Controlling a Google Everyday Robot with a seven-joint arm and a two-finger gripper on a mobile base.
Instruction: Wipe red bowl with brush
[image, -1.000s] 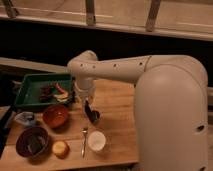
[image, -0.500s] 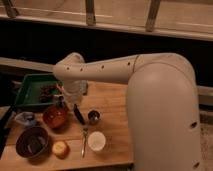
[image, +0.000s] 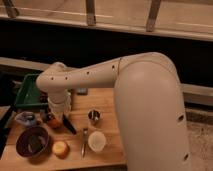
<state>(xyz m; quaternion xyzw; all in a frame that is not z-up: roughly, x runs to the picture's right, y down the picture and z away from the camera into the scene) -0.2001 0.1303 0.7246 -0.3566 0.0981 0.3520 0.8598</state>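
Note:
The red bowl (image: 49, 121) sits on the wooden table at the left, mostly covered by my arm's wrist. My gripper (image: 58, 118) is low over the bowl's right side, shut on the brush (image: 68, 125). The slim black brush slants down to the right from the gripper, and its free end reaches past the bowl's rim over the table. The gripper's tips are largely hidden under the cream wrist.
A dark maroon bowl (image: 33, 142) sits front left, with an orange fruit (image: 61, 148) beside it. A silver fork (image: 84, 142), a white cup (image: 96, 141) and a small metal cup (image: 93, 117) lie to the right. A green bin (image: 26, 94) stands behind.
The arm has swung left, carrying the brush from above the table's middle to the red bowl. The bowl is now mostly covered by the wrist.

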